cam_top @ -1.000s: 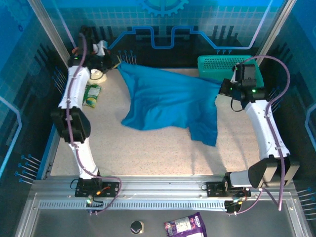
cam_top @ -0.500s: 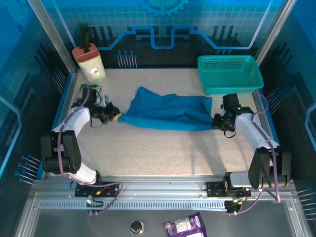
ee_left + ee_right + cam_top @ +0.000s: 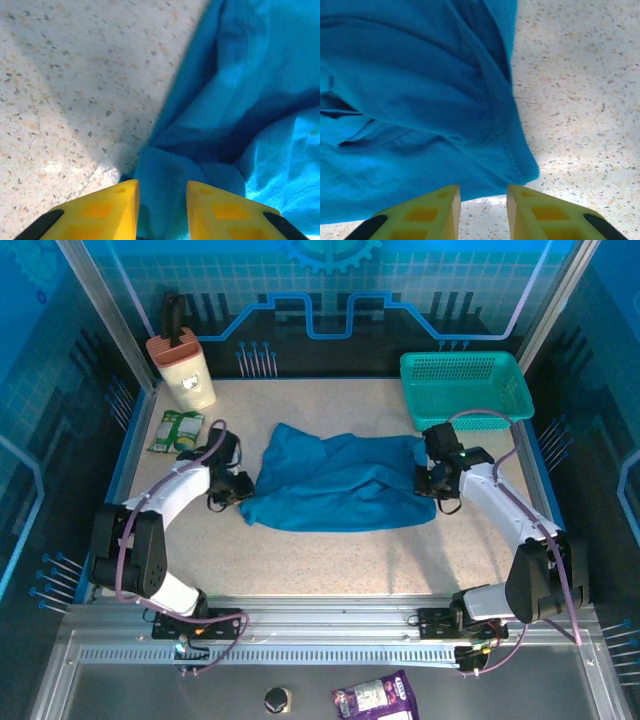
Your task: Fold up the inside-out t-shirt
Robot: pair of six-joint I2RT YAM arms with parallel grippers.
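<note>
The inside-out t-shirt (image 3: 340,482) lies crumpled in the middle of the table (image 3: 330,555), spread wider than it is deep, with folds and ridges across it. The left gripper (image 3: 240,488) sits low at the shirt's 9 o'clock edge. From its wrist camera, the left gripper (image 3: 162,210) has its yellow fingers (image 3: 105,210) a narrow way apart, and a lobe of the blue cloth (image 3: 235,100) lies in the gap between them, speckled tabletop off toward 10 o'clock.

The right gripper (image 3: 425,478) is raised above the shirt's 3 o'clock edge. Seen from its own wrist, the right gripper (image 3: 483,212) is also narrowly parted and holds nothing. There is bare table between the fingers (image 3: 430,215), and the hemmed corner of the shirt (image 3: 420,100) ends just ahead of the tips at 12 o'clock.

A teal mesh basket (image 3: 465,388) stands at the table's 1 o'clock corner, apart from the shirt. A beige container (image 3: 187,372) with a dark handle stands at 11 o'clock, with a green packet (image 3: 177,430) lying just in front of it.
</note>
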